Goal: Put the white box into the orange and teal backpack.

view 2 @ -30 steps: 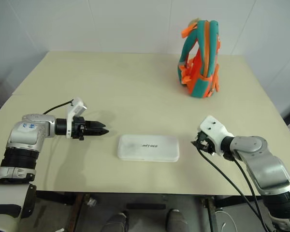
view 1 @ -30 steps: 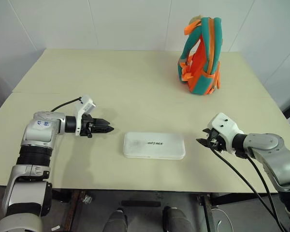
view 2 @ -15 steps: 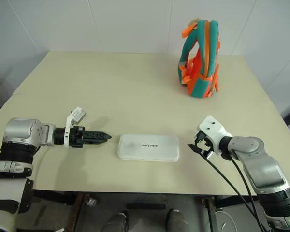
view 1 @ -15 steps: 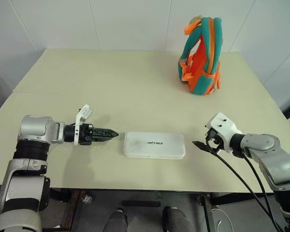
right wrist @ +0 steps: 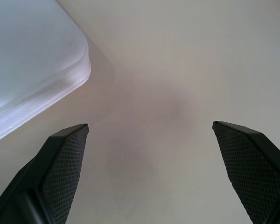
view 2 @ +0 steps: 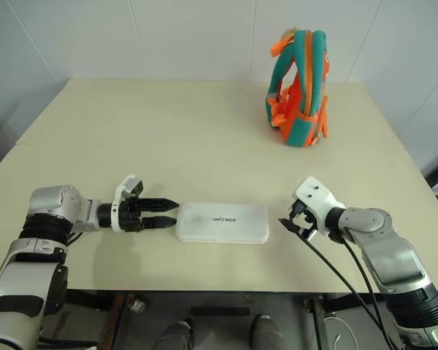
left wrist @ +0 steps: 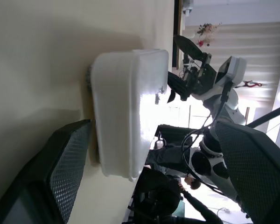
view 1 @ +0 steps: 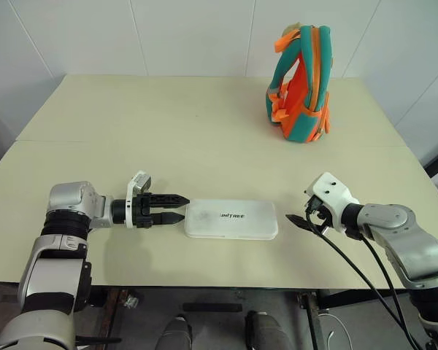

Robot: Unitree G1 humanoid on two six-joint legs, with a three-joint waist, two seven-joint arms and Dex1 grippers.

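Left gripper low over the table, pointing level toward the white box, jaws spread wide, tips just short of the box's left end, nothing between them. In the left wrist view, box end close ahead between the two spread fingers. White box lying flat near the front edge of the table, long side across, dark lettering on top, midway between the two grippers. Right gripper just beside the box's right end, angled down and inward, jaws wide apart and empty; bare table between its fingers in the right wrist view, box corner off to one side. Orange and teal backpack standing upright at the far right of the table, well apart from the box.
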